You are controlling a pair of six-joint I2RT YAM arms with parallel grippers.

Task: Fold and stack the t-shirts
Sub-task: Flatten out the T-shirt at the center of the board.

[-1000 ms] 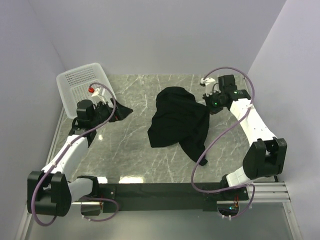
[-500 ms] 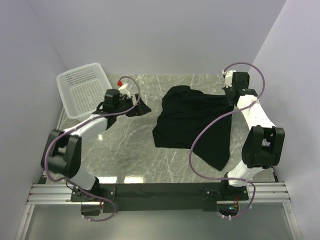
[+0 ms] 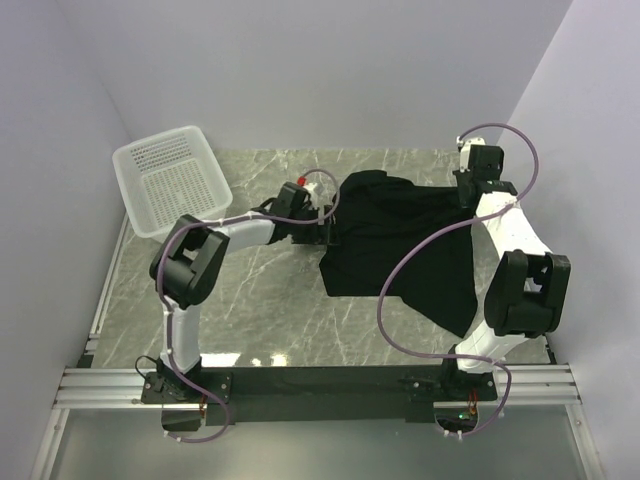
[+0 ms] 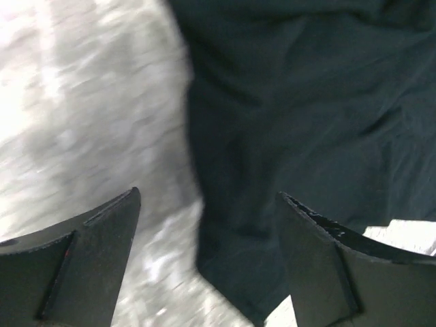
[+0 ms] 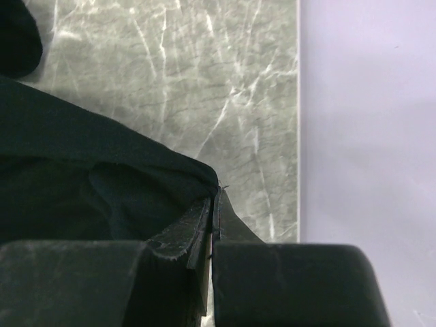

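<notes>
Where the black t-shirt [image 3: 370, 220] spreads across the right half of the grey, white-veined marble table [image 3: 260, 290], we see soft matte folds, with one end trailing toward the near edge. Our right pincer [image 5: 212, 199] is clamped on its far corner, while our left pincer [image 4: 208, 204] gapes wide above its left hem. A white mesh basket [image 3: 165, 175] sits at the table's far left corner, between pale lilac walls.

Black t-shirt [image 3: 400, 235], grey-veined marble table [image 3: 260, 295]
</notes>
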